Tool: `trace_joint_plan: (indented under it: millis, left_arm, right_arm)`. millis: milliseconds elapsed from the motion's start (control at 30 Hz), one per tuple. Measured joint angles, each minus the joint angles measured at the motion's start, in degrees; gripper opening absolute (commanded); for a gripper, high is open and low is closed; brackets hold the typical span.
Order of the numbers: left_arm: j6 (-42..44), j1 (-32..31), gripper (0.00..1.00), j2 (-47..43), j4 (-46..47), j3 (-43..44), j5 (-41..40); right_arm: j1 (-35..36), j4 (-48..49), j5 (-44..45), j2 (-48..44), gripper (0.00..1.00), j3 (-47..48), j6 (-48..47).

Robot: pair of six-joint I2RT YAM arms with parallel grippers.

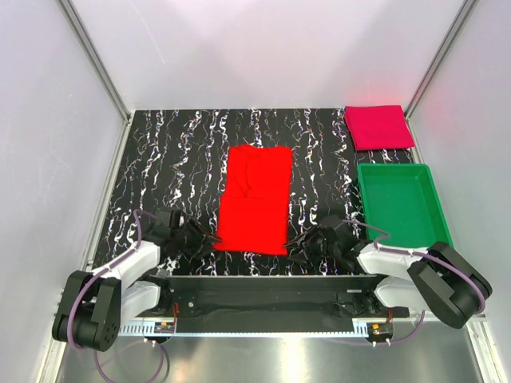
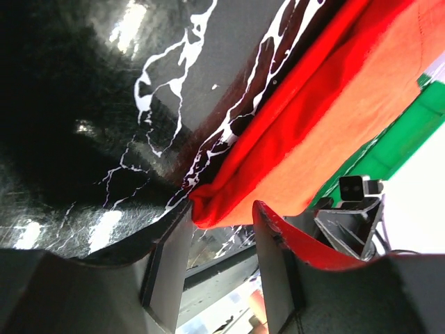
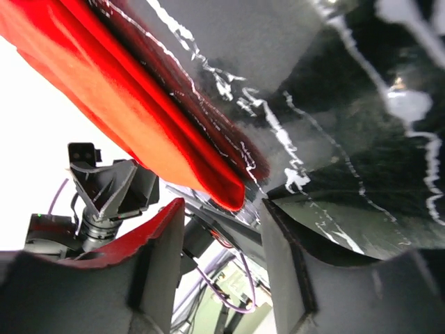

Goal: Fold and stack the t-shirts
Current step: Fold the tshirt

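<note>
- We count two shirts, the red t-shirt (image 1: 255, 199) and the folded crimson t-shirt (image 1: 378, 126), plus one green tray (image 1: 399, 203).
- We see the left claw (image 2: 221, 216) and right claw (image 3: 222, 209) both parted, a red corner between each one's jaws.

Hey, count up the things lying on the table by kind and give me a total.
Soft cloth t-shirts: 2, the bright red t-shirt in the middle and the folded pinkish-crimson t-shirt at the far right corner.
Rigid green plastic tray: 1.
Total: 3.
</note>
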Motion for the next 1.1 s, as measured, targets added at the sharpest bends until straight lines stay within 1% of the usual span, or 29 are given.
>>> trace_joint_plan:
  millis: [133,233,433,467,633,733,767,833,900,967,1000,1033,1100]
  left_arm:
    - [-1.66,0.0,0.45,-0.15,0.31,-0.37,-0.28]
    - [-2.93,0.0,0.43,-0.39,0.76,-0.87,-0.39]
    - [-5.38,0.04,0.41,-2.38,1.99,-2.73,-0.87]
    - [-5.62,0.04,0.41,-2.71,2.19,-2.97,-0.92]
    - [-6.84,0.04,0.41,-4.9,1.9,-3.96,-1.73]
    - [-7.32,0.04,0.4,-5.75,1.79,-4.39,-2.12]
    - [-7.41,0.04,0.38,-5.75,1.79,-4.42,-2.12]
    - [-7.52,0.04,0.29,-5.75,1.64,-4.48,-2.21]
    - [-7.3,0.04,0.22,-5.6,1.42,-4.79,-2.29]
    - [-7.08,0.04,0.22,-5.46,1.4,-4.92,-2.34]
    - [-7.06,0.04,0.24,-5.29,1.46,-4.92,-2.32]
    - [-7.02,0.04,0.26,-5.2,1.55,-4.92,-2.27]
    - [-6.88,0.04,0.27,-5.2,1.79,-4.92,-2.19]
  right_arm:
    - [0.07,1.51,0.72,-0.11,0.5,-1.09,2.1]
    - [0.07,3.48,0.66,0.46,0.49,-2.01,3.54]
    - [0.11,7.72,1.09,3.28,0.47,-1.92,3.58]
    - [0.13,8.07,1.11,3.58,0.45,-1.84,3.52]
    - [0.42,8.28,1.55,4.22,0.43,-1.55,3.23]
    - [0.61,6.88,1.77,3.3,0.42,-1.55,3.34]
    - [0.7,6.01,1.88,2.64,0.41,-1.66,3.56]
    - [0.81,4.81,2.21,1.53,0.4,-2.01,3.89]
    - [0.85,4.66,2.47,1.03,0.4,-2.36,3.93]
    - [0.9,5.42,2.54,1.6,0.41,-2.4,3.85]
    - [0.92,6.27,2.56,2.32,0.41,-2.34,3.74]
    - [0.92,7.48,2.51,3.37,0.43,-2.21,3.61]
    - [0.98,9.97,2.23,5.33,0.47,-1.64,3.48]
